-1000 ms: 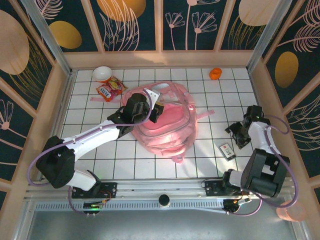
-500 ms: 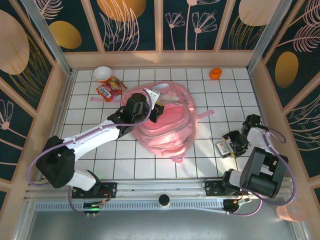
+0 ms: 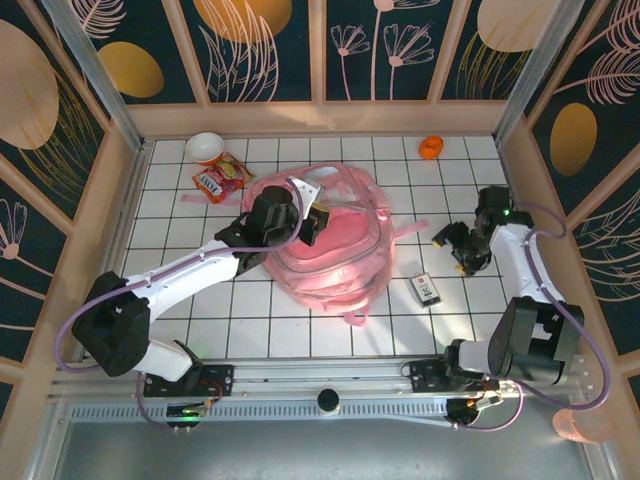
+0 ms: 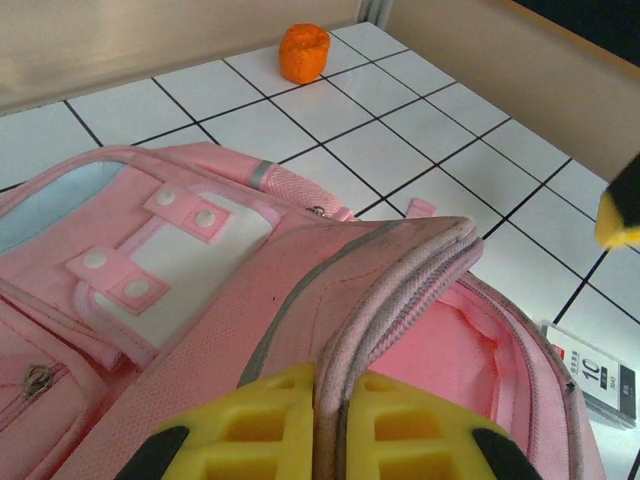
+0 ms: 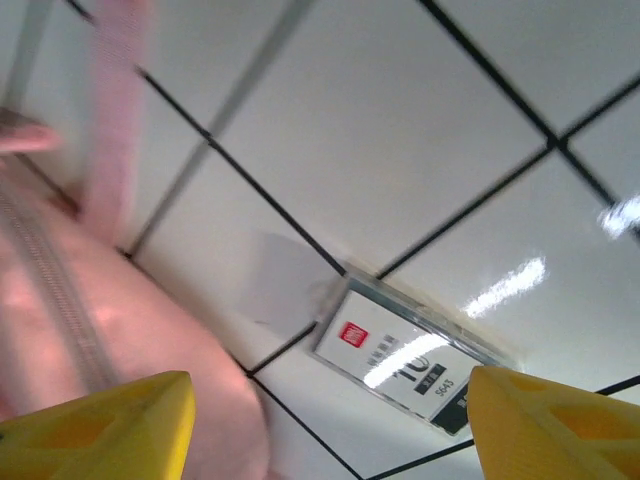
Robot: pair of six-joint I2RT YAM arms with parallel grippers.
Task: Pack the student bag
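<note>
The student bag (image 3: pixel 335 250) is a big pink backpack lying mid-table, its main opening gaping. My left gripper (image 3: pixel 311 222) is shut on the bag's zipped rim (image 4: pixel 400 290), and the yellow fingertips (image 4: pixel 250 425) pinch the piping between them. To the bag's right my right gripper (image 3: pixel 455 243) hangs open above the tiles, holding nothing. A small flat white box with a red mark (image 3: pixel 427 290) lies on the table just nearer than that gripper. In the right wrist view the box (image 5: pixel 410 360) lies below the wide-apart fingers (image 5: pixel 100 420), with the bag (image 5: pixel 60 330) at the left.
An orange lump (image 3: pixel 430 147) sits at the far right near the back wall. A white bowl (image 3: pixel 205 147) and a red snack packet (image 3: pixel 220 180) lie at the far left. A pink strap (image 3: pixel 410 230) trails from the bag towards the right gripper. Wooden walls ring the table.
My right gripper dipped to the flat box, then drew back away from it, still open. The box now lies a little further left, closer to the bag. The left arm has not moved.
</note>
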